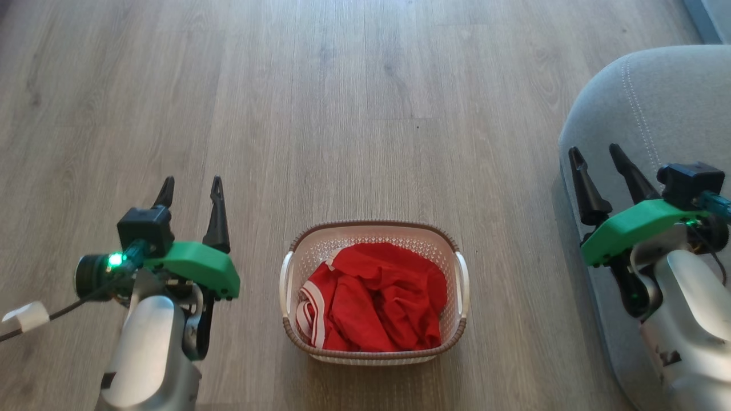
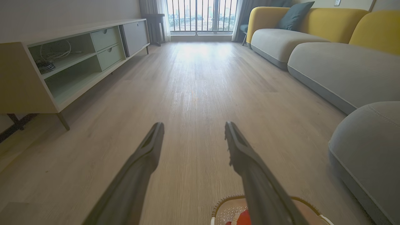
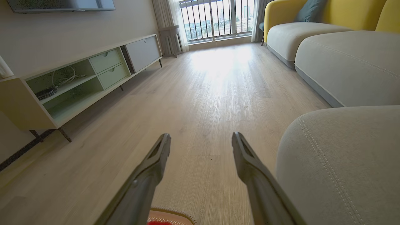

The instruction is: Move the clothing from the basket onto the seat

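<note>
The left arm's pale forearm rises from the lower left of the head view, and the left gripper (image 1: 192, 181) points straight forward above the floor (image 1: 365, 114), its two dark fingers spread as wide as they go with nothing between them. The left wrist view shows the same wide gap (image 2: 193, 125), with floorboards and, at the bottom, part of the basket in it. The right forearm comes up from the lower right. The right gripper (image 1: 595, 149) leans slightly to the left over the left edge of the seat (image 1: 657, 97), jaws equally wide and holding nothing. In the right wrist view its fingers (image 3: 200, 135) frame floor, with the seat's rounded, stitched corner (image 3: 340, 162) just beside the right finger. The basket (image 1: 371, 224) stands on the floor between the two arms, nearer the robot than either set of fingertips. The clothing (image 1: 382, 297) lies heaped inside it, touched by neither gripper. It is piled toward the near and right walls, with white-striped trim at the near left corner and perforated wall showing along the far side. A strip of floor separates the basket from the left arm, and another separates it from the seat's edge. Beyond the basket the floor runs wide toward a window, with a low cabinet (image 2: 78, 62) along the left wall and more sofa cushions (image 2: 343, 72) on the right.
</note>
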Motion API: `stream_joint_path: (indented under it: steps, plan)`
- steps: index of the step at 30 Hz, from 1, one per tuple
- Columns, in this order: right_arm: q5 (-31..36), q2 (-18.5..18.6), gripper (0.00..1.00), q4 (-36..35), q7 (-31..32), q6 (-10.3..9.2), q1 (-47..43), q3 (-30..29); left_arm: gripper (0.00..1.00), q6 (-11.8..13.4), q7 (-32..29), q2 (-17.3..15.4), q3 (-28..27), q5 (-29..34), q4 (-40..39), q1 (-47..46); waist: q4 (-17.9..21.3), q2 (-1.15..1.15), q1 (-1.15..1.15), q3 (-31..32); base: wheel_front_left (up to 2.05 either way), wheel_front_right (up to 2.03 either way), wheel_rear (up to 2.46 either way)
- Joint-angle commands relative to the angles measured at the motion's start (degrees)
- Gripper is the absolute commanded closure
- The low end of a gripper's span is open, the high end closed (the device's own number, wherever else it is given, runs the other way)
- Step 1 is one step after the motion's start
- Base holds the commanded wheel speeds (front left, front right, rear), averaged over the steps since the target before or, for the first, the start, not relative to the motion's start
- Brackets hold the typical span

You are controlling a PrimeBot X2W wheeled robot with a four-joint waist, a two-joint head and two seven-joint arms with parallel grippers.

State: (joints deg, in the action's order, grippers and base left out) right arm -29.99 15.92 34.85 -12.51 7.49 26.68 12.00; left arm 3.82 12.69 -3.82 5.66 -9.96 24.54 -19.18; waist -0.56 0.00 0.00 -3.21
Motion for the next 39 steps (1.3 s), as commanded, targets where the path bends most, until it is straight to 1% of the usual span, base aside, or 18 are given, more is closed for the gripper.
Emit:
stream_joint_path:
  steps: [1,5,10,12,19,27,33,36,39]
  plan:
    - [2.00,1.27,0.00,-0.94,-1.18,0.00,3.21,1.18,0.00,0.81,1.00,-1.08,-1.25,2.48,-1.59,-3.65,0.06,0.00,0.00,0.02,0.00,0.00,0.00]
    - [3.71,1.58,0.00,-0.44,-1.69,0.00,3.72,1.17,0.00,1.13,1.51,-0.84,-1.62,4.02,-1.22,-3.96,0.16,0.00,0.00,0.06,0.00,0.00,0.00]
    - [6.58,2.18,0.00,-0.21,-2.49,0.00,4.44,0.85,0.00,2.36,2.30,-0.46,-2.37,6.99,-0.25,-4.56,0.34,0.00,0.00,-0.13,0.00,0.00,0.00]
    - [6.79,2.10,0.00,-0.38,-2.49,0.00,4.34,0.33,0.00,2.60,2.30,-0.26,-3.11,6.42,0.11,-4.49,0.43,0.00,0.00,-0.17,0.00,0.00,0.00]
    - [7.48,1.53,0.00,-1.24,-2.49,0.00,3.42,-3.05,0.00,1.46,2.30,0.37,-4.55,4.94,0.24,-4.38,0.36,0.00,0.00,-0.45,0.00,0.00,0.00]
    - [8.11,0.93,0.00,-1.51,-2.49,0.00,2.71,-3.40,0.00,0.02,2.30,0.75,-5.24,3.99,1.96,-4.10,0.34,0.00,0.00,-0.16,0.00,0.00,0.00]
    - [8.32,0.98,0.00,-2.62,-2.49,0.00,2.59,-3.11,0.00,-0.52,2.30,0.87,-5.23,3.73,2.59,-3.88,0.29,0.00,0.00,-0.39,0.00,0.00,0.00]
    - [8.12,1.32,0.00,-3.84,-2.49,0.00,3.05,-3.35,0.00,-1.07,2.30,0.90,-4.60,3.47,3.06,-3.88,0.35,0.00,0.00,-1.83,0.00,0.00,0.00]
    - [7.23,1.79,0.00,-6.04,-2.49,0.00,3.89,-3.91,0.00,-1.33,2.30,0.92,-2.63,1.72,3.18,-4.41,0.34,0.00,0.00,-4.41,0.00,0.00,0.00]
